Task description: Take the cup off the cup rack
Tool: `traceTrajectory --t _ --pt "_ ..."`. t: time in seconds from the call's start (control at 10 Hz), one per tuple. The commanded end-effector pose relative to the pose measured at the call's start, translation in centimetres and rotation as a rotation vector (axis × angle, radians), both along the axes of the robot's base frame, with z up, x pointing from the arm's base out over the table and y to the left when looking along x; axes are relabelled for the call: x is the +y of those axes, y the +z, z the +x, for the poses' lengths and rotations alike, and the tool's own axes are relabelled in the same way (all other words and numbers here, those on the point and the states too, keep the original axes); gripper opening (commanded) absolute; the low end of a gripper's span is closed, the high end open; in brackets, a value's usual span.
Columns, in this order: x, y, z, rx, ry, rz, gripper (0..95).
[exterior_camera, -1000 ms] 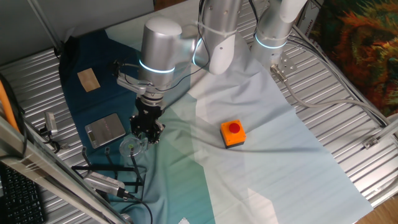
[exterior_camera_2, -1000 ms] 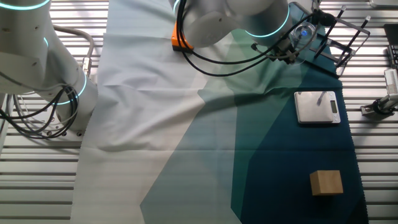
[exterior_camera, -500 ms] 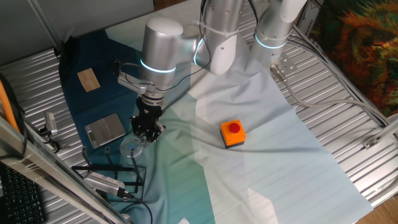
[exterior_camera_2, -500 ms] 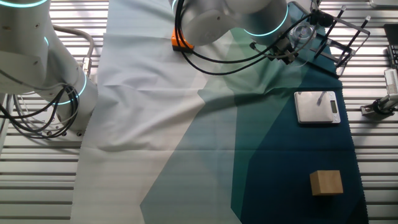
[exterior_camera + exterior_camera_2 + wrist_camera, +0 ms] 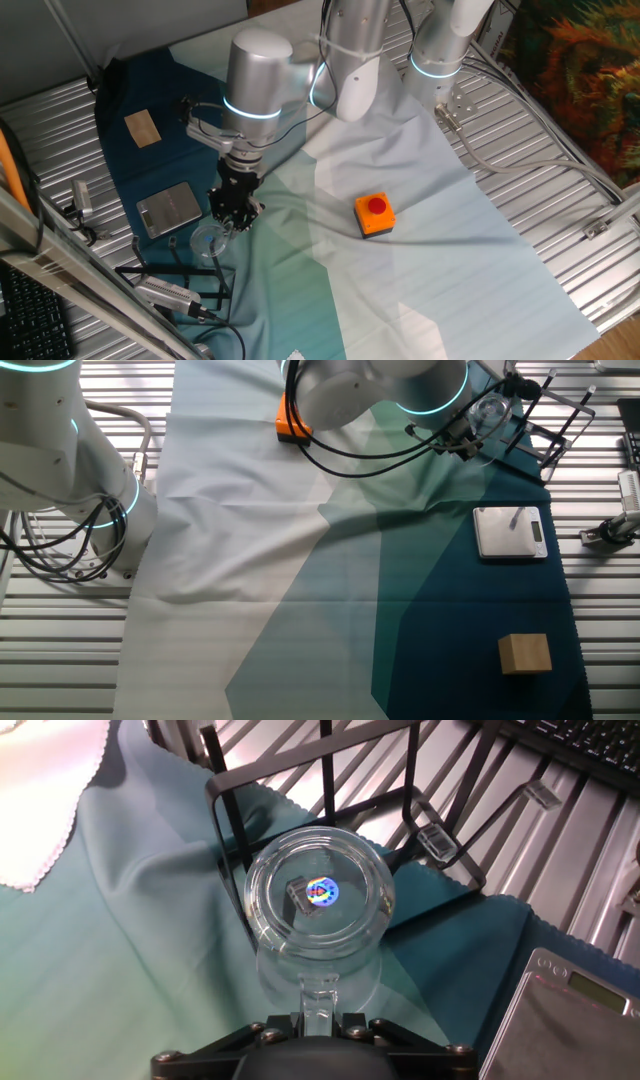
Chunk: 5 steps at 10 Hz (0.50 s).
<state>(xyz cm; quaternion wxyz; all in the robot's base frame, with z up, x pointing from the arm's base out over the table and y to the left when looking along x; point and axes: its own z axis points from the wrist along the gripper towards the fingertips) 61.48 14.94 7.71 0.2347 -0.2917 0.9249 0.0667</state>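
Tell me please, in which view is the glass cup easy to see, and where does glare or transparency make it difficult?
In the hand view the cup is sharp, with a rainbow glint at its centre. In one fixed view it is a faint outline below the gripper. In the other fixed view it is small and pale beside the cup rack.

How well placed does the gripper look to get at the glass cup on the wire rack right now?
Probably yes, well placed: the gripper is right at the glass cup, which the hand view shows dead ahead with nothing between. The cup still sits over a prong of the black wire rack. Whether the fingers are clamped on it is unclear.
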Motion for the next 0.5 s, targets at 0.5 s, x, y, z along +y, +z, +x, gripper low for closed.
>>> traceTrajectory --t 0.5 --pt "0.19 0.31 0.24 -0.003 -0.003 0.005 0.0"
